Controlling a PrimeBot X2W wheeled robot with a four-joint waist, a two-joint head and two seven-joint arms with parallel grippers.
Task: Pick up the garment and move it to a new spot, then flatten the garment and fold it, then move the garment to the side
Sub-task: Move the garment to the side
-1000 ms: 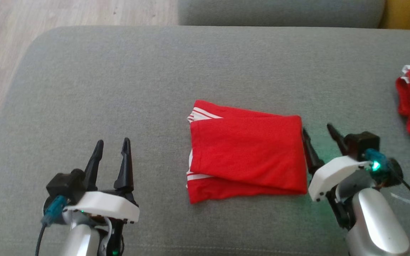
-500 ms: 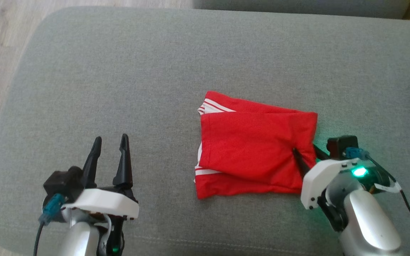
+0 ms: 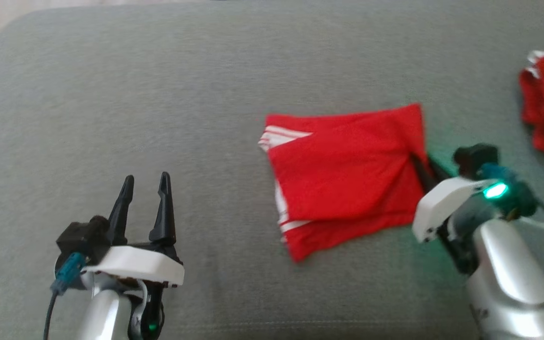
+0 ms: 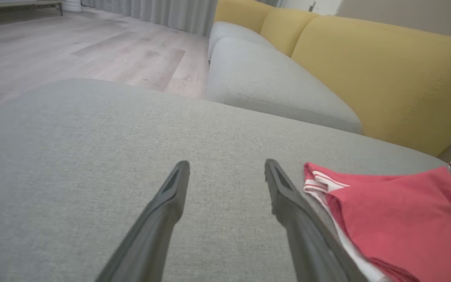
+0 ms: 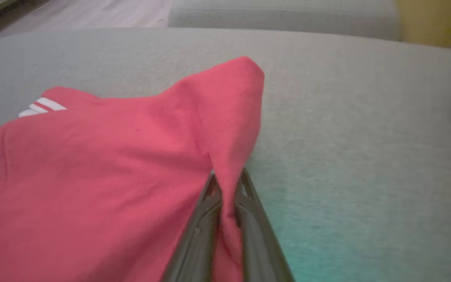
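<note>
My right gripper (image 3: 422, 164), which stood open just beside the folded red garment (image 3: 343, 174) a second ago, now has its fingers pressed together on the garment's right edge. That edge is drawn up into a peak, and the garment lies skewed on the grey cushion (image 3: 158, 94), no longer square. My head view has shifted too.
</note>
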